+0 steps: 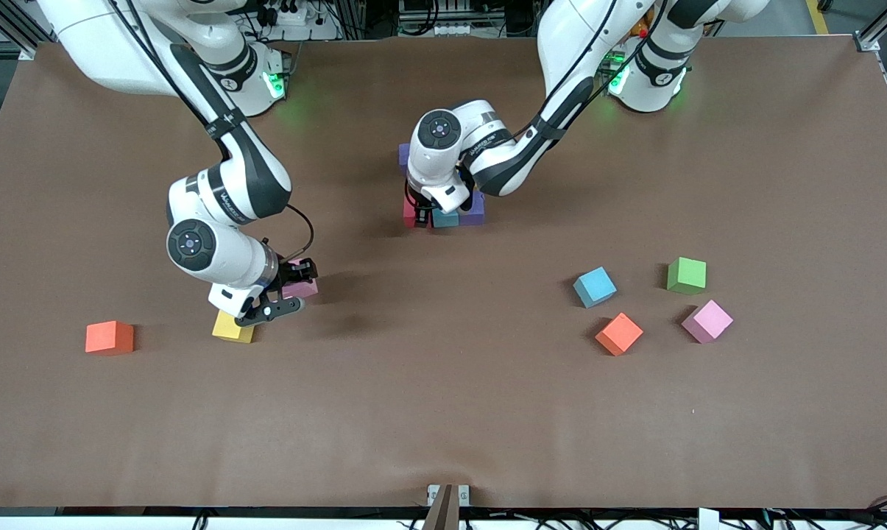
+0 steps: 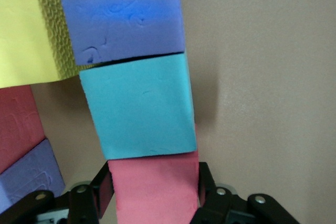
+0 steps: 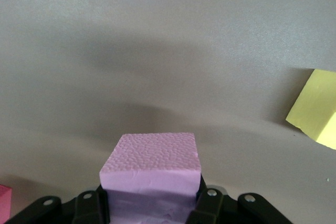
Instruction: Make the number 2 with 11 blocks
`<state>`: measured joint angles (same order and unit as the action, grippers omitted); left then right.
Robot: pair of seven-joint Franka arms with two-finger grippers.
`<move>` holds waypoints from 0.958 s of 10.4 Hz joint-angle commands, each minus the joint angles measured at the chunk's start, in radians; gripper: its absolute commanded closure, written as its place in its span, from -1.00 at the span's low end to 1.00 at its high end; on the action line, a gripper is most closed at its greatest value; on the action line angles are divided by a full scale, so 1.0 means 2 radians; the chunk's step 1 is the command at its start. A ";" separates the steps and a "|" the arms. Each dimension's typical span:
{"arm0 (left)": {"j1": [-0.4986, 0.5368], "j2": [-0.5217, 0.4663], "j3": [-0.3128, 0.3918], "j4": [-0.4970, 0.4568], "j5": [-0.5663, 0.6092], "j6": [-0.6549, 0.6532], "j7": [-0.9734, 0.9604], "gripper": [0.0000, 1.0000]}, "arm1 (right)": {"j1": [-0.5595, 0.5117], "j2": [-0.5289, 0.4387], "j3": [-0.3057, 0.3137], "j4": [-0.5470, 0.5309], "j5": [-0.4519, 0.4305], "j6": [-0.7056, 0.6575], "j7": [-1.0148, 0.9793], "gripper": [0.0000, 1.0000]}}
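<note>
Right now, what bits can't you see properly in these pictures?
- The number 2: in the front view the left arm covers most of it; the left wrist view cuts it at the edges.
- Pink block in the right gripper: its lower part is hidden by the fingers.
- Yellow block: cut by the right wrist view's edge.

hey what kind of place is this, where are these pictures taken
Probably a robotics lab: two Franka arms are bolted at a brown-covered table scattered with foam cubes such as the green cube, with aluminium framing and cables along the edge.
</note>
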<state>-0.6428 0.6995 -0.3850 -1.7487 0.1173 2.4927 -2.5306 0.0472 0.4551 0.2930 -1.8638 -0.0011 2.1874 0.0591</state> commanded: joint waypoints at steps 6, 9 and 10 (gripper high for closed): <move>0.003 -0.011 0.002 0.013 0.010 -0.024 0.002 -1.00 | 0.062 0.030 -0.002 0.039 0.002 -0.002 0.109 1.00; 0.006 -0.049 0.002 0.006 0.011 -0.058 0.007 -1.00 | 0.086 0.040 -0.002 0.057 0.003 0.002 0.121 1.00; 0.005 -0.059 0.002 0.006 0.011 -0.069 0.011 -1.00 | 0.090 0.042 -0.002 0.059 0.004 0.010 0.121 1.00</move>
<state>-0.6333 0.6424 -0.3837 -1.7164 0.1174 2.4023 -2.5205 0.2065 0.5144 0.2924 -1.7837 -0.0005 2.2005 0.2822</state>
